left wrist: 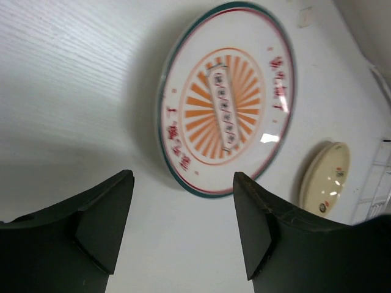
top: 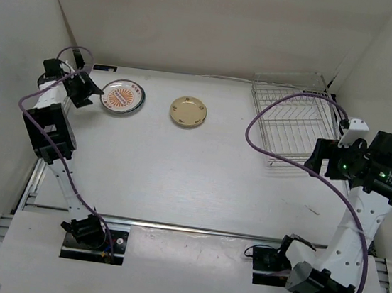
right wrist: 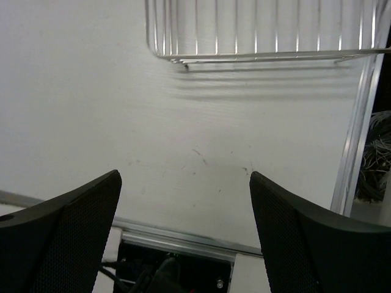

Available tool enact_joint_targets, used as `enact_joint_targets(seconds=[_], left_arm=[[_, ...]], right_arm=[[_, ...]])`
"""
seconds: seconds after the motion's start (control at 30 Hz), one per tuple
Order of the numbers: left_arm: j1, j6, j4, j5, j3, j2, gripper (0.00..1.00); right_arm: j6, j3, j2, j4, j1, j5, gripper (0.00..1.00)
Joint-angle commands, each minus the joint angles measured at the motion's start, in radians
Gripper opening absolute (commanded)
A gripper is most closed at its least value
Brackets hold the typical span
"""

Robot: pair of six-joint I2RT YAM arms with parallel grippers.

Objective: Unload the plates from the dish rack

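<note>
A white plate with an orange sunburst centre lies flat on the table at the back left. Just to its left, my left gripper is open with nothing between its fingers, the plate's rim just beyond the fingertips. A patterned tan plate lies flat to the right of the first. The silver wire dish rack stands at the back right, and I see no plate in it. My right gripper hangs open over bare table at the rack's near edge.
White walls close in the table at the back and on both sides. A purple cable from the right arm loops over the rack. A metal rail runs along the table's near edge.
</note>
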Motion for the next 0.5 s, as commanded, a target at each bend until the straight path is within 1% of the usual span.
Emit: enact_joint_targets(seconds=[0.0,0.07,0.1,0.13,0.17,0.2,0.23,0.27,0.3,0.33,0.37,0.4,0.43,0.47], left_arm=[[-0.006,0.036,-0.012,0.013,0.02,-0.268,0.77],[-0.017,0.087,-0.021,0.023,0.009,-0.343,0.78],[-0.027,0.113,-0.021,0.023,-0.002,-0.427,0.8],[-0.064,0.192,-0.021,-0.012,-0.017,-0.474,0.82],[-0.09,0.238,-0.021,-0.049,-0.063,-0.574,0.82],[-0.119,0.286,-0.021,-0.083,-0.093,-0.627,0.82],[-0.183,0.332,-0.021,-0.144,-0.126,-0.678,0.82],[-0.21,0.395,-0.021,-0.163,-0.179,-0.722,0.83],[-0.228,0.406,-0.021,-0.163,-0.204,-0.8,0.84],[-0.228,0.391,-0.032,-0.163,-0.229,-0.837,0.86],[-0.238,0.381,-0.032,-0.149,-0.283,-0.874,0.89],[-0.238,0.381,-0.041,-0.138,-0.313,-0.948,0.91],[-0.238,0.394,-0.041,-0.128,-0.344,-0.986,0.93],[-0.238,0.394,-0.055,-0.127,-0.376,-1.023,0.94]], right_arm=[[0.112,0.043,0.048,0.199,-0.003,0.061,0.89],[0.186,0.081,0.094,0.25,-0.003,0.071,0.94],[0.206,0.133,0.114,0.277,-0.003,0.071,0.96],[0.226,0.164,0.158,0.277,-0.003,0.052,1.0],[0.226,0.196,0.183,0.287,-0.003,0.037,1.0],[0.244,0.226,0.206,0.287,0.006,0.022,1.0],[0.255,0.27,0.245,0.317,0.006,0.012,1.0],[0.281,0.285,0.267,0.334,0.006,0.012,1.0],[0.281,0.321,0.311,0.346,0.006,0.012,1.0],[0.293,0.339,0.333,0.36,0.006,0.012,1.0],[0.293,0.361,0.353,0.36,0.006,0.028,1.0],[0.271,0.382,0.37,0.36,0.006,0.044,1.0],[0.246,0.419,0.396,0.36,0.023,0.076,1.0],[0.232,0.434,0.407,0.36,0.039,0.127,1.0]])
